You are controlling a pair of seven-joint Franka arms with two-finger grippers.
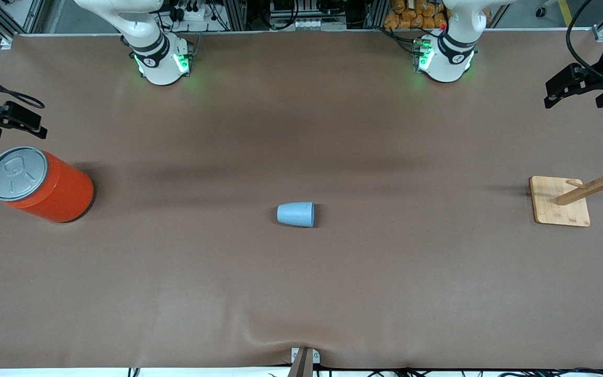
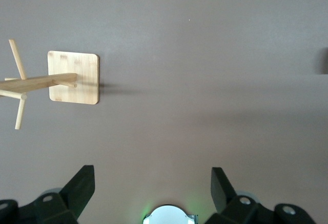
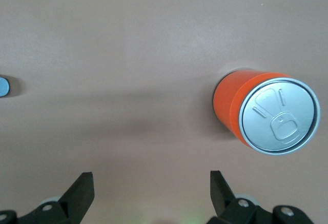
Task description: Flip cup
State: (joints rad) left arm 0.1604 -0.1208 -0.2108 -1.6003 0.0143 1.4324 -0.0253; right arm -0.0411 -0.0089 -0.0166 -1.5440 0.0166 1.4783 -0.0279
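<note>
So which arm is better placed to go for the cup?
Neither clearly. The cup lies on its side mid-table, about midway between both. The left gripper hangs open above the wooden rack, the right gripper open above the can.

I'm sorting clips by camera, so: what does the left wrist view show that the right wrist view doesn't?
Only the left wrist view: the wooden peg stand on its square base, and the open left gripper. Only the right wrist view: the orange-red can with its grey lid, an edge of the blue cup, and the open right gripper. Both show the brown table cover.
</note>
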